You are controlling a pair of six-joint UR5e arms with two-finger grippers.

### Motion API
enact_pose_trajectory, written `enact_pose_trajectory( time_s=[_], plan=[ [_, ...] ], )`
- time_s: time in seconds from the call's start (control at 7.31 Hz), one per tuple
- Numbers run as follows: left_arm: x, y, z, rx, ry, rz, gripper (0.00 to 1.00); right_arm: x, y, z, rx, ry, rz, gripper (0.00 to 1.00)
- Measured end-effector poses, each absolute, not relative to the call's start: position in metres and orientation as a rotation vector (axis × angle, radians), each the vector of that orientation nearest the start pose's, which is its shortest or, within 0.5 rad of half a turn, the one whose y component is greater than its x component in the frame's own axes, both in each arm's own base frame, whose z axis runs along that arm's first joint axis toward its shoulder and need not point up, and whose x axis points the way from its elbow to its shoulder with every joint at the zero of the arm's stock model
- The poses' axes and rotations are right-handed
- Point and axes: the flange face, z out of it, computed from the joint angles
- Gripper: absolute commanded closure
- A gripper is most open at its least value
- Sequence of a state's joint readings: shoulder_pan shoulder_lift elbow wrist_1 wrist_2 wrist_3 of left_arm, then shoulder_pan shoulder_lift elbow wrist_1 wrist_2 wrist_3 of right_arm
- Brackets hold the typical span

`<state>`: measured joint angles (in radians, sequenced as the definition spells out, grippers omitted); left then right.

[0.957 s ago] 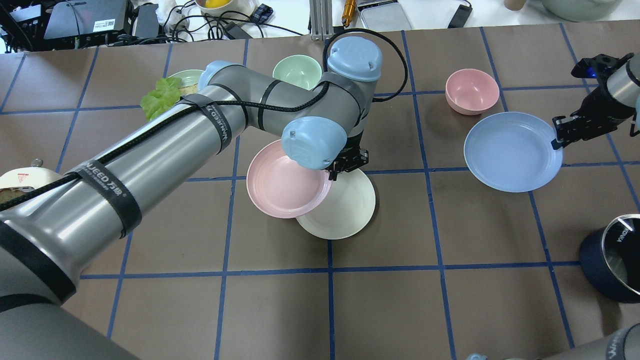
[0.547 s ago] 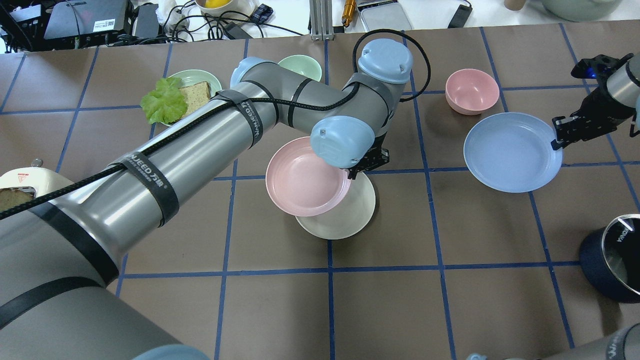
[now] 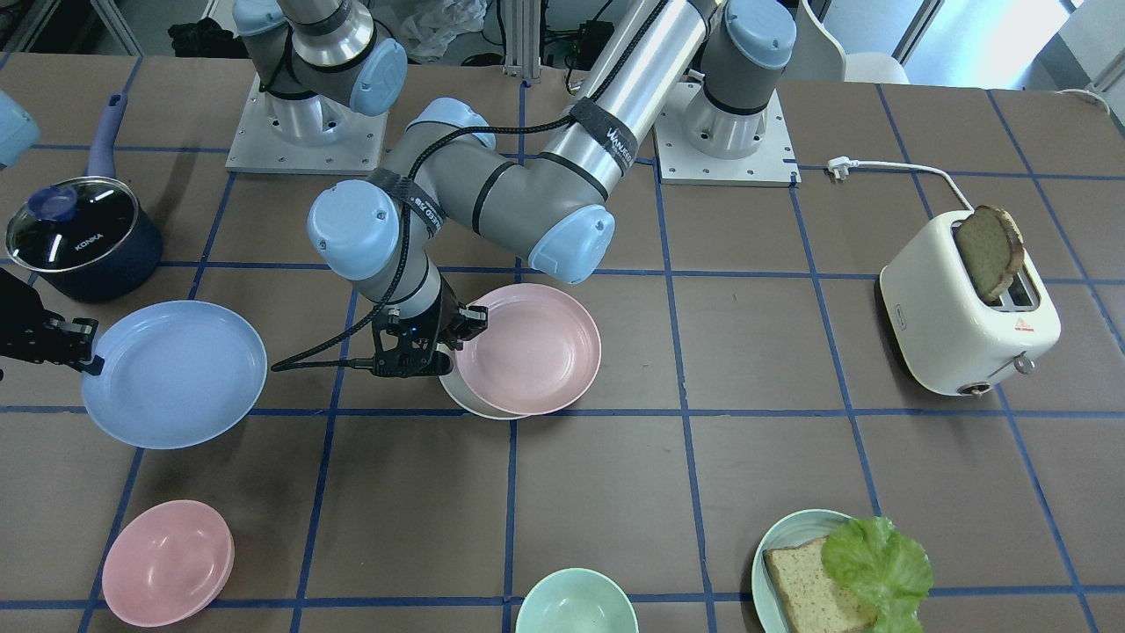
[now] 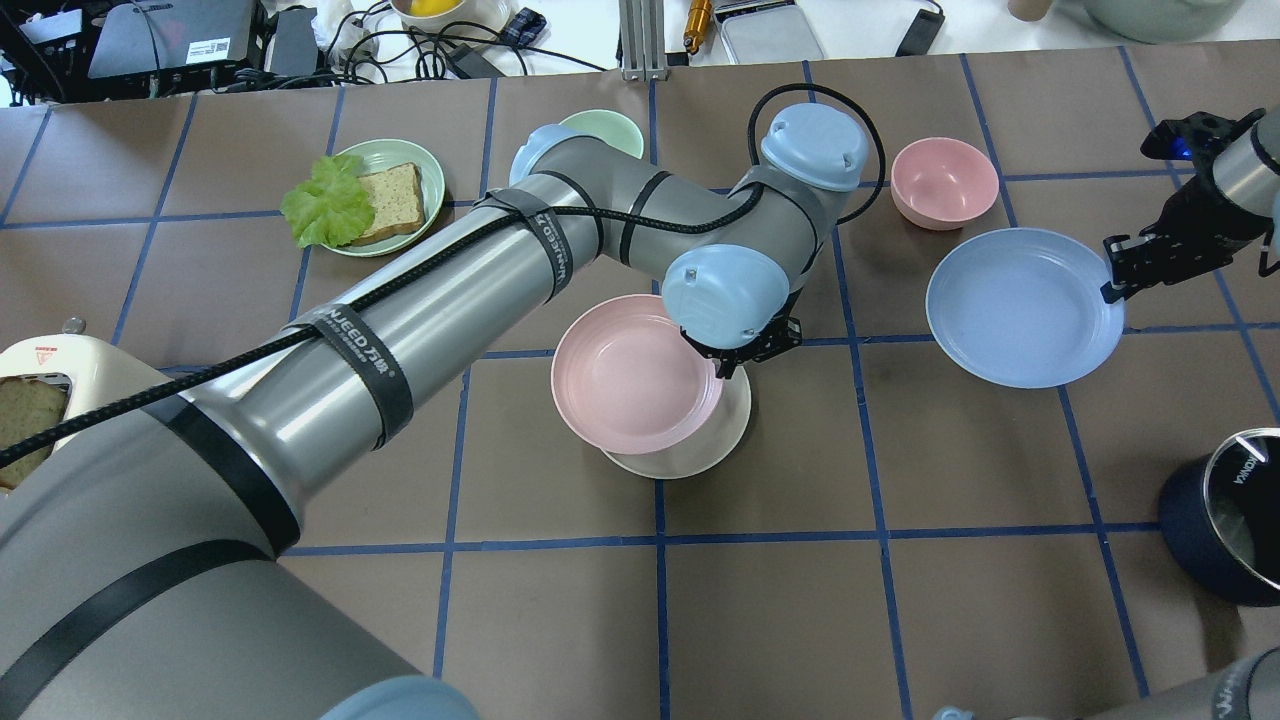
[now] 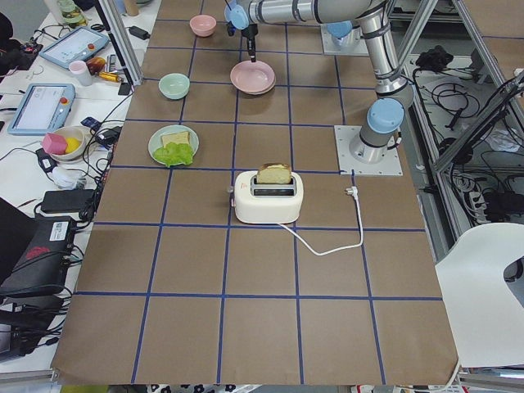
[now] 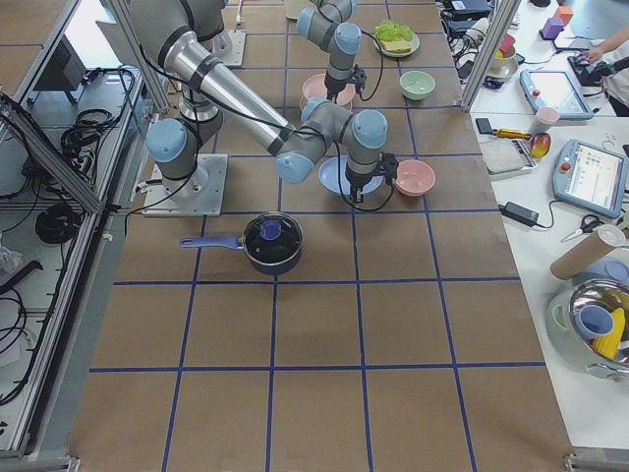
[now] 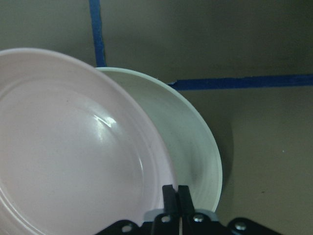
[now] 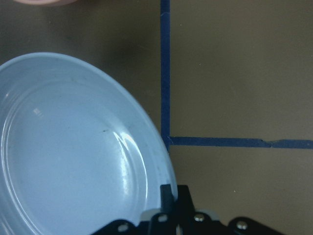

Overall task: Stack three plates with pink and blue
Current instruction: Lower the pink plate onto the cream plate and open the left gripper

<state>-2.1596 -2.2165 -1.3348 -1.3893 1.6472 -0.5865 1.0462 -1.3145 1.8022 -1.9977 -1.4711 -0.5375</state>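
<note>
My left gripper [image 4: 728, 366] is shut on the rim of the pale pink plate [image 4: 632, 372] and holds it tilted over the cream-white plate [image 4: 705, 445], which lies on the table. The pink plate covers most of the white one; both show in the left wrist view, pink [image 7: 73, 156] and white [image 7: 188, 142], and in the front view, pink [image 3: 530, 347]. My right gripper [image 4: 1110, 288] is shut on the right rim of the periwinkle blue plate [image 4: 1020, 305], held at the right side of the table; the blue plate also shows in the right wrist view [image 8: 73, 166] and front view [image 3: 171, 369].
A small pink bowl [image 4: 943, 180] stands just behind the blue plate. A mint bowl [image 4: 608, 125] and a mint plate with bread and lettuce [image 4: 372, 200] are at the back left. A toaster [image 3: 967, 308] is at far left, a dark pot [image 4: 1230, 525] at front right.
My left gripper has carried the pink plate to the right, so it now covers more of the cream-white plate. The right gripper and blue plate have barely moved.
</note>
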Motion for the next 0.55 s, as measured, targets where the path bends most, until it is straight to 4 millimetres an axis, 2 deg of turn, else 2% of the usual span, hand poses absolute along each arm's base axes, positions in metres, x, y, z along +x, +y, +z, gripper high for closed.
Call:
enact_pose_trajectory(
  time_s=[0.55],
  plan=[
    [-0.4935,-0.505,0.2193,-0.018,2.941,0.226,1.0,-0.1506,-0.5456,0.2848,-0.015,3.027,0.006,1.0]
  ],
)
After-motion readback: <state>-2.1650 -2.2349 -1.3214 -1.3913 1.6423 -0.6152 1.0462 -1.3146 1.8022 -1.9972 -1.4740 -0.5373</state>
